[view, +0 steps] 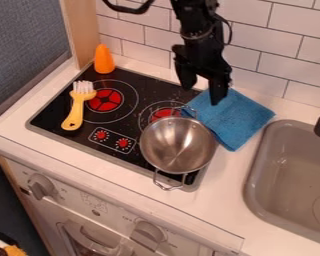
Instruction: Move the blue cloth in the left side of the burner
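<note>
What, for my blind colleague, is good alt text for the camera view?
A black robot gripper hangs over a blue cloth between a metal pot and a sink. The pot sits on a stove, a yellow brush and orange cone-shaped object left of it.

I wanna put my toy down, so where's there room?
On the white counter between the pot and the sink, or on the stove between the yellow brush and the pot. It's crowded behind the pot, where the gripper hangs by the blue cloth.

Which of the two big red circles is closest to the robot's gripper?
The red circle partly hidden by the silver pot is closest to the gripper. The other circle, by the yellow brush, is farther.
</note>
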